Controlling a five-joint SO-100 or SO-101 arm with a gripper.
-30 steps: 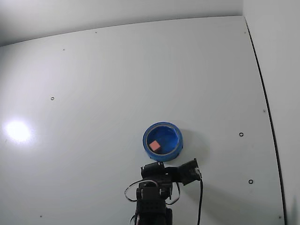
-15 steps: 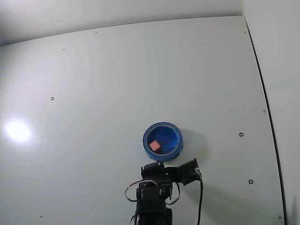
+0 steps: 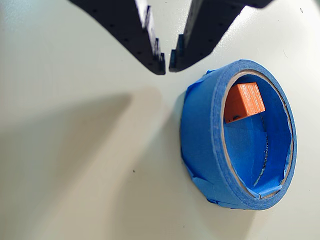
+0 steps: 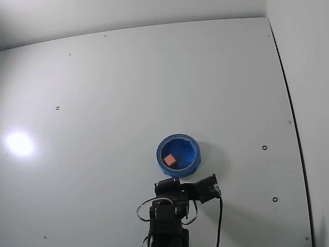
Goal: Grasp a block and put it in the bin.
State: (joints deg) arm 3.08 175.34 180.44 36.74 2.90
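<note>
The small pink-orange block (image 3: 243,101) (image 4: 169,160) lies inside the round blue bin (image 3: 200,135) (image 4: 193,150), near its wall. In the wrist view my gripper (image 3: 166,64) hangs at the top, just left of the bin's rim, with its dark fingertips nearly touching and nothing between them. In the fixed view the arm (image 4: 172,206) is folded at the bottom edge, just below the bin; the fingertips themselves do not show there.
The white table (image 4: 128,92) has small screw holes scattered over it. A dark seam (image 4: 290,110) runs down the right side. A bright light glare (image 4: 19,144) sits at the left.
</note>
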